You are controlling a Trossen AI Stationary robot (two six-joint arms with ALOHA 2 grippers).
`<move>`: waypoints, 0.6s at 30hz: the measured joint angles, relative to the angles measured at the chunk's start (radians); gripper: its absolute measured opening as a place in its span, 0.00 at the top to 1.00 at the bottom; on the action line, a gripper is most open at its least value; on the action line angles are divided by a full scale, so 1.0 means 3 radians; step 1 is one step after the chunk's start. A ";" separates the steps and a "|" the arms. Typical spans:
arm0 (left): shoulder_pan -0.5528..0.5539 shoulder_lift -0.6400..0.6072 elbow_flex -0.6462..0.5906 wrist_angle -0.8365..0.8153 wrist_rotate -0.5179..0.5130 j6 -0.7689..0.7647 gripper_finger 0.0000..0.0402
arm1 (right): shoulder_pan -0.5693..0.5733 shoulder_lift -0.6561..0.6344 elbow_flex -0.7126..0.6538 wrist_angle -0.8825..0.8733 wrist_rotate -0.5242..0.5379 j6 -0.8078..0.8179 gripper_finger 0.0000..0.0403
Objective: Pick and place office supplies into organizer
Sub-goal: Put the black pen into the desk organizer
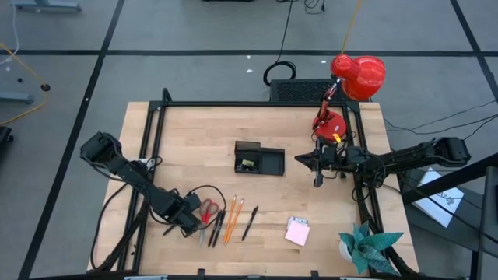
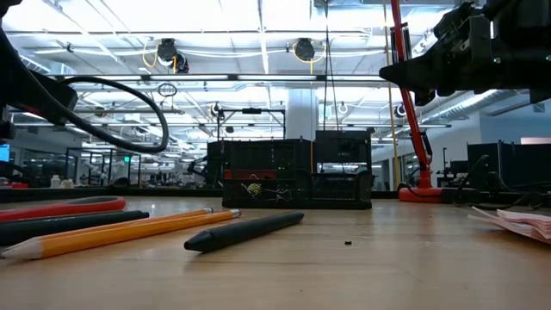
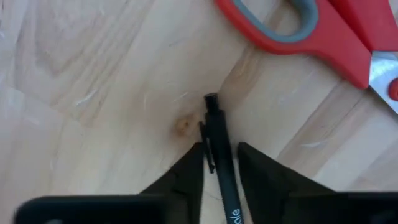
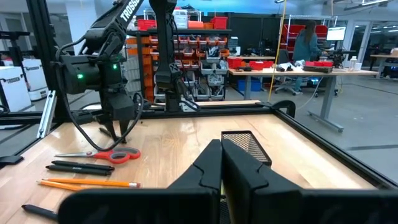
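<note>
My left gripper (image 1: 191, 225) is low over the table's near left part, closing on a black pen (image 3: 219, 143), with the red-handled scissors (image 3: 311, 31) just beside it. Two orange pencils (image 1: 232, 218) and three more black pens (image 1: 249, 223) lie flat to the right of the scissors (image 1: 208, 210). The pink sticky-note pad (image 1: 297, 231) lies flat farther right. The black organizer (image 1: 259, 159) stands at the table's middle. My right gripper (image 1: 299, 160) hovers shut above the table, just right of the organizer (image 4: 245, 144). My left gripper has the black pen near its clip end (image 3: 214, 134), still loose between the two fingers (image 3: 189, 171), which lie across it. It comes from above, pointing down. The pen's end sticks out past the fingertips, close over or on the wood; which of the two, I cannot tell.
A red desk lamp (image 1: 358, 74) and a black ribbed box (image 1: 299, 89) stand at the far right. A teal paper plant (image 1: 369, 245) sits at the near right corner. A black frame (image 1: 257, 103) edges the table. Bare wood lies between organizer and supplies.
</note>
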 joint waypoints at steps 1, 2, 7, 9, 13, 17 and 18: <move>0.0000 0.0000 0.0000 0.0002 -0.0005 -0.0003 0.80 | 0.0000 0.0000 0.0000 -0.0003 0.0000 -0.0001 1.00; 0.0001 0.0000 0.0001 0.0003 -0.0006 0.0002 0.83 | 0.0000 0.0000 0.0000 -0.0009 0.0000 -0.0003 1.00; -0.0002 0.0000 0.0014 0.0015 -0.0030 0.0147 0.89 | 0.0000 0.0001 0.0000 -0.0013 0.0000 -0.0005 1.00; -0.0004 0.0000 0.0014 0.0021 -0.0085 0.0230 0.88 | 0.0000 0.0001 0.0000 -0.0014 -0.0001 -0.0005 1.00; -0.0114 -0.0026 0.0004 0.0046 -0.0400 0.0495 0.82 | 0.0000 0.0001 0.0000 -0.0014 0.0000 -0.0005 1.00; -0.0202 -0.0090 -0.0026 0.0130 -0.0916 0.0674 0.82 | 0.0000 0.0000 0.0000 -0.0013 0.0000 -0.0003 1.00; -0.0205 -0.0102 -0.0029 0.0147 -0.1048 0.0692 0.83 | 0.0000 0.0000 0.0000 -0.0014 -0.0001 0.0004 1.00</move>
